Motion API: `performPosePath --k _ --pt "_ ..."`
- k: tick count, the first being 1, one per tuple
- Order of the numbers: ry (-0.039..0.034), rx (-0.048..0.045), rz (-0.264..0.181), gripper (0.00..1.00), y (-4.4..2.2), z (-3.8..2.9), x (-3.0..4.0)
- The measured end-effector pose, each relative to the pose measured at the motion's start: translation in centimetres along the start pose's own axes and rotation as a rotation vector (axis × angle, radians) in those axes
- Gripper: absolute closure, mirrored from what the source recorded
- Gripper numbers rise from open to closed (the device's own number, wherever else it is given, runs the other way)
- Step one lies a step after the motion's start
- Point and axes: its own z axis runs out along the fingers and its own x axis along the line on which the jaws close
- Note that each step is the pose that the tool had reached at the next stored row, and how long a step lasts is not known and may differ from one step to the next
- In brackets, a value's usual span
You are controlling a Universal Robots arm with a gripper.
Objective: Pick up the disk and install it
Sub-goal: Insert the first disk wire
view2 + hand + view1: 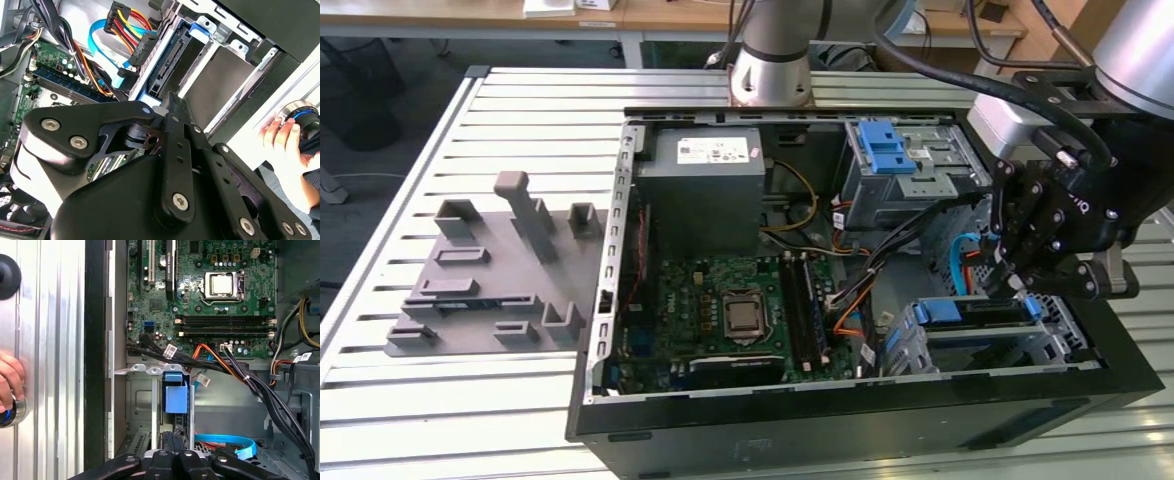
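Now, hand [1018, 289] at disk [971, 312], disk in cage [1041, 348]

Look for the disk [971, 313] in the drive cage [1051, 345] at the corner of the computer case [854, 440], toward the exterior view's right. From there you see it as a blue-framed strip lying across the top of the cage. In the second wrist view, the disk [171, 62] stands on edge in its slot. Its narrow dark connector side is exposed, with blue plastic at both ends. In the first wrist view, the disk [175, 392] shows a blue plastic tab and a thin dark edge.
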Motion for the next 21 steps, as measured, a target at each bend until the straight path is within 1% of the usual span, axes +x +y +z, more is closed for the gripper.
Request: performPosePath --k 12,18,20,21 --pt "0.0055 0.0 0.0 0.89 0.0 0.0 0.0" --pt "0.0091 0.0 0.0 0.89 0.0 0.0 0.0" --pt "0.0123 0.0 0.0 0.89 0.0 0.0 0.0" --pt "0.0127 0.0 0.0 0.89 0.0 0.0 0.0"
